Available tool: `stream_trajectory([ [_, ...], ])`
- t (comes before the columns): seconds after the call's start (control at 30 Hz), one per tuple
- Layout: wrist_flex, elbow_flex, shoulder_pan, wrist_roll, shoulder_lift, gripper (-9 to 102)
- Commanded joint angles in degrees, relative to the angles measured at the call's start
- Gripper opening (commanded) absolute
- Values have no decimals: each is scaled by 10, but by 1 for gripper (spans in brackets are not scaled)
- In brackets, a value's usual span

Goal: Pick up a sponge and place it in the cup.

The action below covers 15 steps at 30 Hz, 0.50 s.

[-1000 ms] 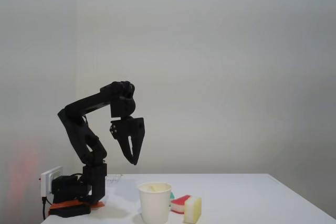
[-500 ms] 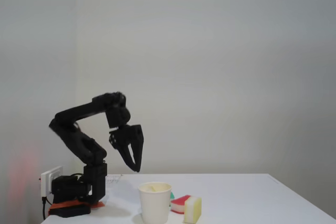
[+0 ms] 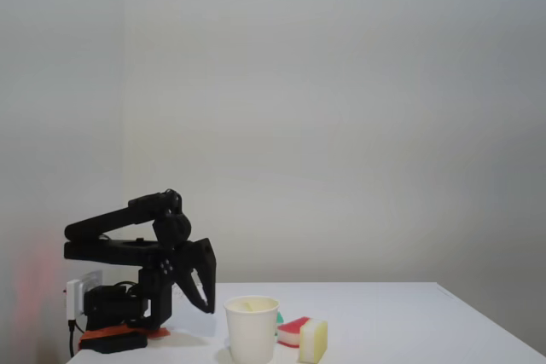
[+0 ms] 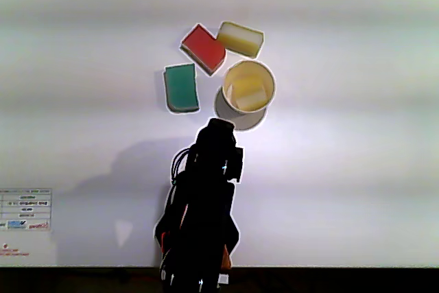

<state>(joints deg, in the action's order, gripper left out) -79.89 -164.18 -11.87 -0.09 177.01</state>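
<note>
A white paper cup [image 3: 252,334] stands near the table's front, and in the other view its rim [image 4: 226,81] rings a yellow sponge [image 4: 249,91] lying inside. Beside the cup lie a red sponge [image 4: 204,48], another yellow sponge [image 4: 241,38] and a green sponge [image 4: 181,87]. The fixed view shows the red sponge [image 3: 293,328] and the yellow one [image 3: 313,340] right of the cup. My black gripper [image 3: 207,306] hangs low, left of the cup, fingers together and holding nothing. From above the gripper [image 4: 220,130] sits just short of the cup.
The arm's base [image 3: 119,309] stands on an orange pad at the table's left end, beside a white box [image 3: 83,290]. A printed label [image 4: 25,219] lies at the near left. The table runs on to the right of the sponges.
The arm has folded down and drawn back toward its base. The gripper sank from well above the cup to near table height at the cup's left.
</note>
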Motion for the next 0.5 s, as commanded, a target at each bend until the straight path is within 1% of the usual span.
stream_trajectory([
  [0.0, -33, -28, 0, 5, 44, 0],
  [0.07, -35, -42, 1, -14, 62, 0],
  [0.2, -28, -81, 23, -16, 99, 0],
  [0.47, -5, -129, 36, -18, 101, 0],
])
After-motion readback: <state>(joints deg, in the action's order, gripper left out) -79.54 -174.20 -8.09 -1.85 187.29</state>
